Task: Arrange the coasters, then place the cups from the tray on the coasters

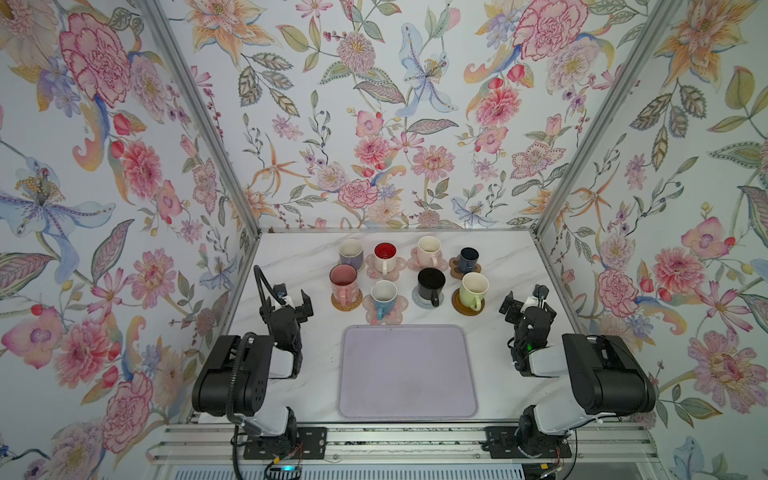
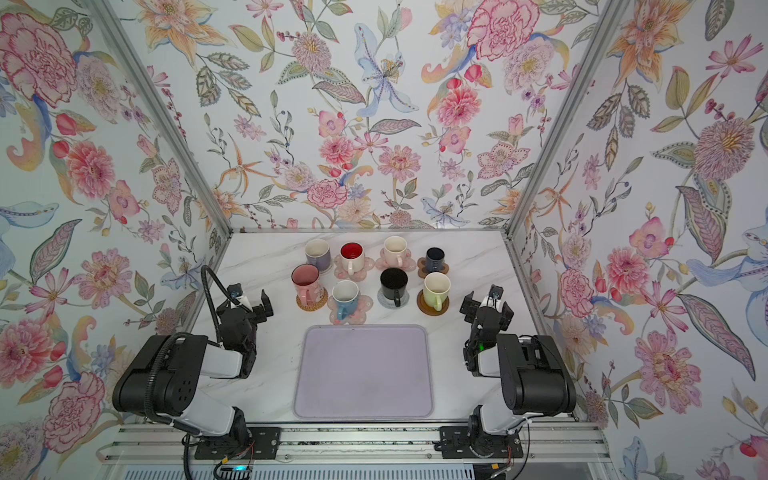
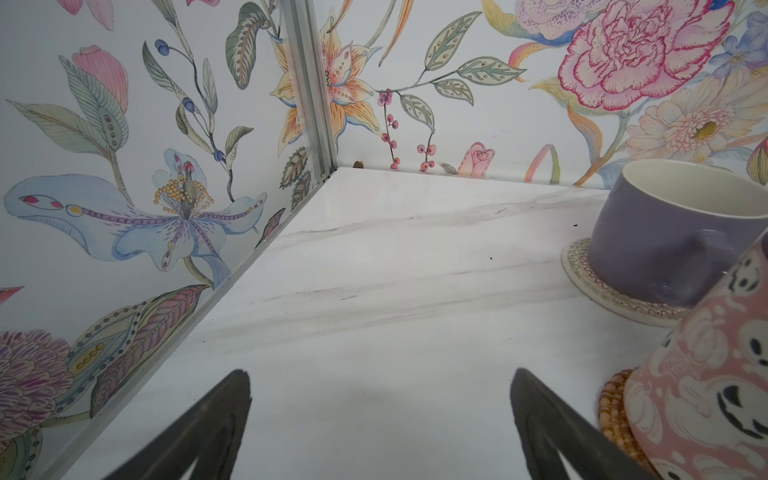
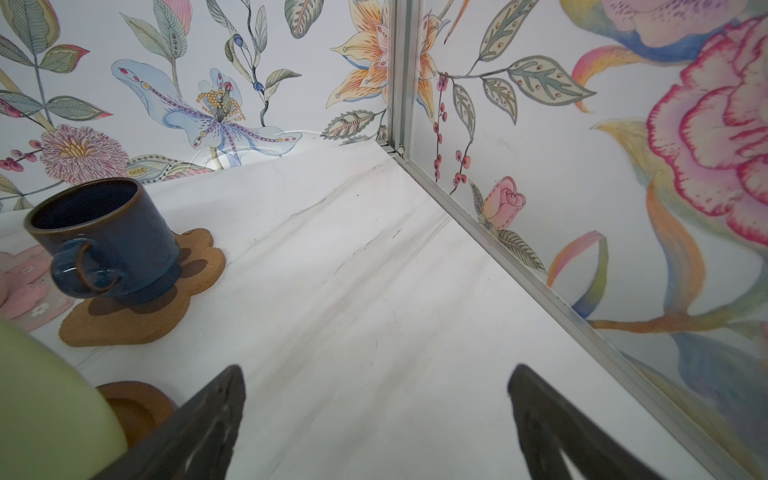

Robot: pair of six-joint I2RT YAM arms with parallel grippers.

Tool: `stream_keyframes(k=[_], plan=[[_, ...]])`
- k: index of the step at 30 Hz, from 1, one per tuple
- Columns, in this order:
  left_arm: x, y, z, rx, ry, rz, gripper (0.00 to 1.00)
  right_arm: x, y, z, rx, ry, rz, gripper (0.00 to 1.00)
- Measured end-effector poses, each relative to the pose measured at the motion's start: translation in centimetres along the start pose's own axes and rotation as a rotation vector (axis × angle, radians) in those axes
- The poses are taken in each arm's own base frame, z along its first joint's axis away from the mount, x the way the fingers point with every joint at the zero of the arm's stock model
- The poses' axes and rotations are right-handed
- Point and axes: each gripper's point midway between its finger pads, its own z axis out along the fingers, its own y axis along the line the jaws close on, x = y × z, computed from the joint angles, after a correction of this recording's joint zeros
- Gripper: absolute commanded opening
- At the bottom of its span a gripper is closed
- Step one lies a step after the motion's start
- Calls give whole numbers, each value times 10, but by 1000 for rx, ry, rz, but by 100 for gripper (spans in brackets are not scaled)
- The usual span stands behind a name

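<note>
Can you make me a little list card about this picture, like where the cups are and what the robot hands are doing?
tray: nothing on it
layout: two rows of four behind the tray
back row: lavender cup, red-inside cup, cream cup, navy cup
front row: pink cup, blue cup, black cup, green cup
coasters: one under every cup
left gripper: open, holding nothing
right gripper: open, holding nothing

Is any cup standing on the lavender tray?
No, the tray carries nothing; the cups all stand past its far edge, each on one of the coasters.
</note>
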Motion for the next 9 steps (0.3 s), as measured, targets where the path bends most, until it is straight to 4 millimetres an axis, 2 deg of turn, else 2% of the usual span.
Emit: stream_keyframes(k=[9], plan=[[0,0,0,0,-1,0,99,3,1,2,-21,18,8,99]])
